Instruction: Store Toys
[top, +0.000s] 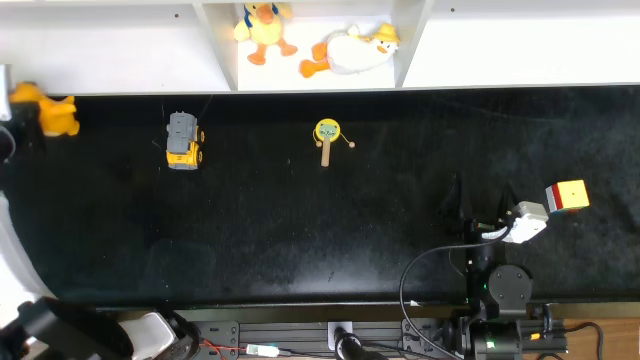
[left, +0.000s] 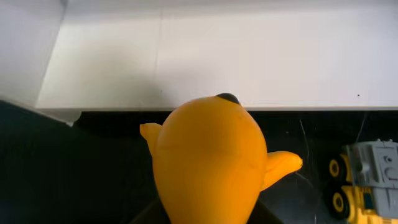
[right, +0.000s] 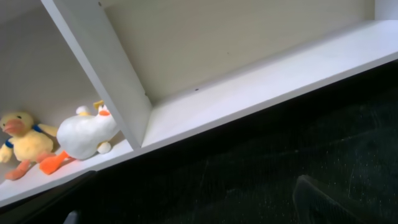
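The left gripper (left: 202, 219) grips an orange toy (left: 208, 162). Its fingers lie mostly hidden beneath the toy, which rises from between them. The toy is a smooth, rounded, egg-like body of matte orange, with two stubby flaps at its sides and a small black nub at its tip. It is held just in front of the white shelf (left: 205, 68), with the nub level with the shelf's front lip and facing one of the shelf's flat, matte white compartments.

A blocky toy truck (left: 367, 180) of hard grey and yellow plastic, with black and yellow wheels, stands on the black table (top: 300, 230) a little out from the shelf's front edge.

The right gripper (right: 193, 186) has its dark fingers (right: 323, 199) spread wide with nothing between them, high over the speckled black table surface and well out from the shelf.

In the shelf's middle compartment a fuzzy yellow duck plush (top: 263, 28) sits next to a white duck plush (top: 350, 50) with orange feet, which lies on its side against the thin white divider wall.

On the table in front of that compartment lies a small round rattle drum (top: 327, 135) on a wooden stick. A yellow and red cube (top: 568, 195) sits farther out from the shelf.
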